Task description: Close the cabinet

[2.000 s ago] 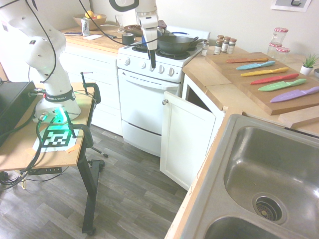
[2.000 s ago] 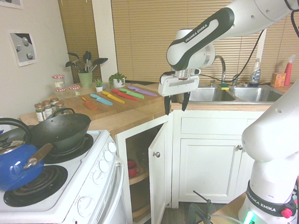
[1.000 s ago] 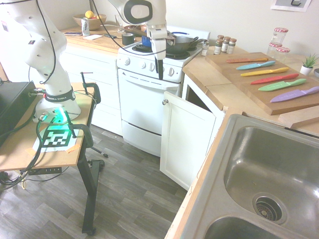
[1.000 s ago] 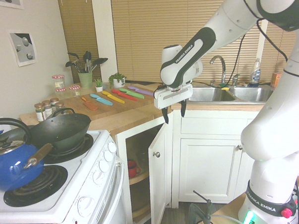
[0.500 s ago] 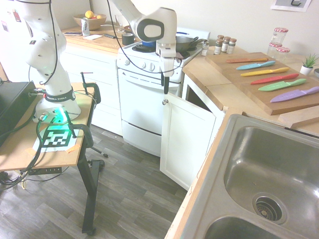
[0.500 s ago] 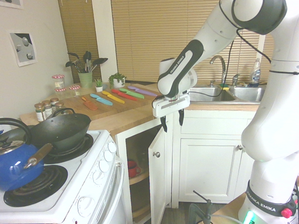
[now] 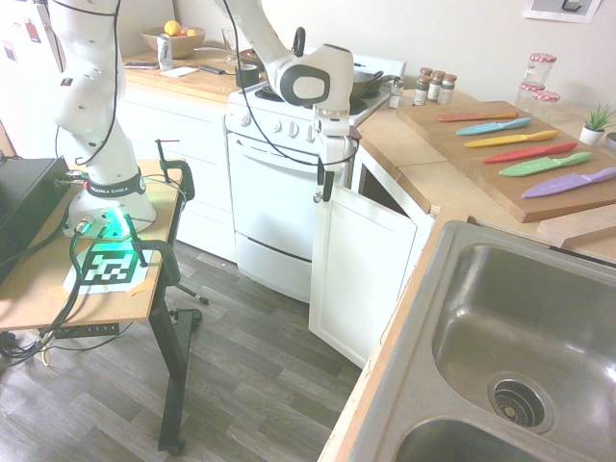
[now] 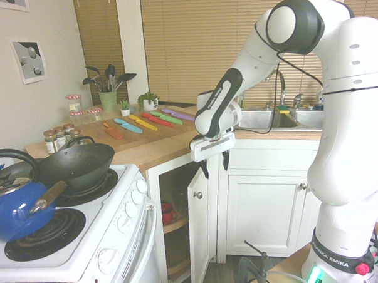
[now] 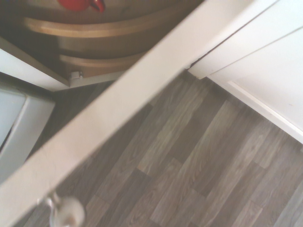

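The white cabinet door (image 7: 361, 274) stands half open between the oven and the sink counter, with its small silver knob (image 7: 317, 197) at the top corner. From the other side the door (image 8: 203, 242) shows edge-on, its knob (image 8: 198, 195) facing the floor space. My gripper (image 7: 324, 183) hangs open right at the door's top corner, just above the knob, and in the second exterior view the gripper (image 8: 215, 168) has its fingers spread over the door's top edge. The wrist view looks down along that top edge (image 9: 123, 109), with the knob (image 9: 66, 213) blurred below it.
The white oven (image 7: 274, 212) stands beside the door's free edge. A red object (image 8: 167, 212) sits on a wooden shelf inside. The wooden countertop (image 7: 414, 144) carries a board with coloured knives (image 7: 525, 144). A plain white cabinet (image 8: 267, 207) adjoins the hinge side.
My gripper has come down from higher up and moved over to the open door's top corner by the knob. The door stands at the same angle.
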Controlling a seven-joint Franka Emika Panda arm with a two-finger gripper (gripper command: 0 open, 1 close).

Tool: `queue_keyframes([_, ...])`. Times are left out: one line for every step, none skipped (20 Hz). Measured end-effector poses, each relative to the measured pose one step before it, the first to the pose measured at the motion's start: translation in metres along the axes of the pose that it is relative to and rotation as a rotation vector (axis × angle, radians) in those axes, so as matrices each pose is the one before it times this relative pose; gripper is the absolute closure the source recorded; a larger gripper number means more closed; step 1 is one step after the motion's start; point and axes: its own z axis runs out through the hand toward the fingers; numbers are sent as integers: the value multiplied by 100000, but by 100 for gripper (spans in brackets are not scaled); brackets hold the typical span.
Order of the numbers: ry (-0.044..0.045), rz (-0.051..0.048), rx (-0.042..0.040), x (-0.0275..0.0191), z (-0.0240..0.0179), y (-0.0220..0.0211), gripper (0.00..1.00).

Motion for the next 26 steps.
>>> queue_keyframes([-88,-195,-288,161,550,-398,0])
queue_keyframes([94,-138,-34,175,548,-342,0])
queue_keyframes([263,-274,115,160,524,-351,0])
queue_keyframes([498,-497,376,138,542,-296,0])
queue_keyframes([698,-654,638,142,474,-195,0])
queue_keyframes([745,-725,850,106,429,-110,0])
queue_keyframes([748,-691,979,101,320,-66,0])
queue_keyframes([673,-487,888,144,164,-1,0])
queue_keyframes([622,-439,689,220,-5,81,0])
queue_keyframes([514,-306,503,241,-49,121,0])
queue_keyframes([315,-202,356,208,-23,133,0])
queue_keyframes([202,-6,269,182,-27,124,0])
queue_keyframes([148,-49,269,133,-17,85,100])
queue_keyframes([64,-266,245,84,-15,47,100])
queue_keyframes([5,-369,124,25,-9,9,100])
queue_keyframes([43,-309,109,-2,-11,-20,100])
queue_keyframes([47,-265,98,-13,-12,-30,100])
queue_keyframes([7,-238,50,-15,-6,-23,100])
queue_keyframes([2,-294,46,-21,-7,-28,100])
queue_keyframes([2,-271,13,-32,-6,-36,100])
queue_keyframes([12,-247,17,-27,-6,-32,100])
queue_keyframes([28,-233,34,-25,-7,-34,100])
queue_keyframes([33,-178,24,-37,-10,-46,100])
queue_keyframes([49,-150,-16,-41,-11,-49,100])
queue_keyframes([63,-125,-43,-23,-8,-28,100])
queue_keyframes([73,-137,-51,-27,-9,-33,100])
